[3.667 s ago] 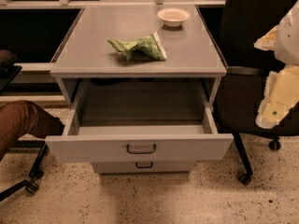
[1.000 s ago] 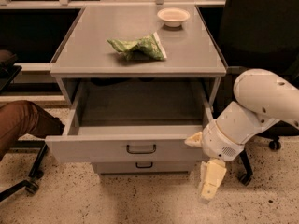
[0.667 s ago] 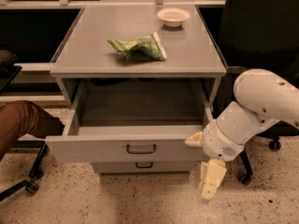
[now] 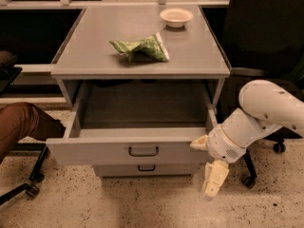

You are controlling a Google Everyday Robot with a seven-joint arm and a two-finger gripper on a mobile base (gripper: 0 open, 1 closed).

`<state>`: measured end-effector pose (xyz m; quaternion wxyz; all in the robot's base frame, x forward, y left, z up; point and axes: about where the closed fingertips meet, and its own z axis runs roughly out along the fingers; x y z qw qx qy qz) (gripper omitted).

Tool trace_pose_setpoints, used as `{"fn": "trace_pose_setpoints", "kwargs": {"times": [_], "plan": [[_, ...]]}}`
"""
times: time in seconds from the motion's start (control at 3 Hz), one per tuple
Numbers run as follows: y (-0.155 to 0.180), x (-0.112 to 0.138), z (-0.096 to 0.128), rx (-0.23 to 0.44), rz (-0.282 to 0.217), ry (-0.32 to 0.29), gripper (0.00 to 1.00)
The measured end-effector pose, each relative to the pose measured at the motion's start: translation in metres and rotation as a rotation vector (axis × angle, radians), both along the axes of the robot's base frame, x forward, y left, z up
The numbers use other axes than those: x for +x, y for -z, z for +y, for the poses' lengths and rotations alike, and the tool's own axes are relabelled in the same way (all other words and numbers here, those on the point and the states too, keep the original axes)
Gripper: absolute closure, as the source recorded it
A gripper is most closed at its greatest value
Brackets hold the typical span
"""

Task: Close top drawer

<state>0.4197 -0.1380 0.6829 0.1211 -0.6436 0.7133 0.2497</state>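
- The top drawer stood pulled out toward the near side.
- The gripper was at the right end of its front panel, with its fingers spread apart.
- Bare speckled floor lay open near the front.
- The drawer was smooth grey metal, wide and shallow, with a small dark loop handle.

Top drawer: light grey front with a small dark handle; the inside is a darker grey. Cabinet top: plain mid-grey, no pattern. Bag: crumpled green with a pale edge. Bowl: off-white. Arm: white. Gripper, low by the drawer's right front corner: cream-yellow, fingers spread apart. Floor: beige with dark speckles. Trouser leg, left: brown. Chair, right: black.
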Motion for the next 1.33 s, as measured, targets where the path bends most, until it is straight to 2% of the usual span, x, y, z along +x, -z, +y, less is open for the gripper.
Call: {"fn": "trace_pose_setpoints", "kwargs": {"times": [0.67, 1.0, 1.33], "plan": [[0.007, 0.076, -0.011, -0.131, -0.199, 0.076, 0.0], [0.019, 0.092, 0.001, -0.154, -0.226, 0.038, 0.0], [0.021, 0.094, 0.0, -0.149, -0.229, 0.044, 0.0]]}}
